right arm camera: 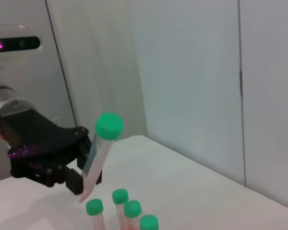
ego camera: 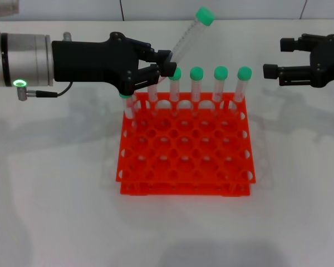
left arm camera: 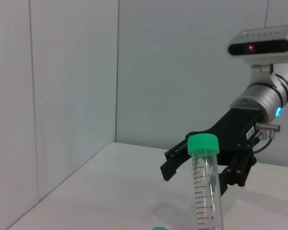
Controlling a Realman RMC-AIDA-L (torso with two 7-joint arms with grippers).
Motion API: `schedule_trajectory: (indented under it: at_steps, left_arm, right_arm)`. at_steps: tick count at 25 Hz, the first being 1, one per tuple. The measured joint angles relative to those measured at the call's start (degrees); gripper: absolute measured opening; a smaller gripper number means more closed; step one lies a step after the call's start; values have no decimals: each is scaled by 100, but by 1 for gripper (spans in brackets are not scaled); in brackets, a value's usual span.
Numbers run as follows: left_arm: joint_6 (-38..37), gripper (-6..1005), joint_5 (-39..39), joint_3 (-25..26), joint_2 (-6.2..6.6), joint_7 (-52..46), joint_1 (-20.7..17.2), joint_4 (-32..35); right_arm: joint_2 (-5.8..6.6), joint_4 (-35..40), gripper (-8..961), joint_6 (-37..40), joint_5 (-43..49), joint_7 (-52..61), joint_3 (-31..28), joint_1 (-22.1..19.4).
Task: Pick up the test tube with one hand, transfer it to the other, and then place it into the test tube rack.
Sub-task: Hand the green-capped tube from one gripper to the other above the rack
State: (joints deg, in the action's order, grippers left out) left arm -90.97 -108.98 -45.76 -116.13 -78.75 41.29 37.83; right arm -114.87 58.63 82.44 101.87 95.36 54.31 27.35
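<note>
Standing in the rack point(ego camera: 186, 161), perhaps six capped tubes point(ego camera: 220, 83); left end effector point(ego camera: 166, 64) clenches test tube point(ego camera: 190, 33), right end effector point(ego camera: 270, 71) spread.

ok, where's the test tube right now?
In the head view the test tube is held tilted in the left gripper, above the back row of the rack, left of centre; the right gripper waits open to the right.

A smooth white matte desk point(ego camera: 55, 211) is filling the head view, soft grey shadows lying across it. Pale grey wall panels point(left arm camera: 72, 86) are rising along the desk's far edge, meeting in a corner and divided by thin vertical seams point(right arm camera: 239, 86). Even, diffuse light is falling over everything.
</note>
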Motion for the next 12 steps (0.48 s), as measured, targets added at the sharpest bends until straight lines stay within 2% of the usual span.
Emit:
schedule_trajectory:
  at_steps: [12]
  left_arm:
    - [58, 209, -75, -79, -7, -39, 3, -13]
  right_arm:
    - [-8, 71, 843, 45, -19, 66, 1, 22]
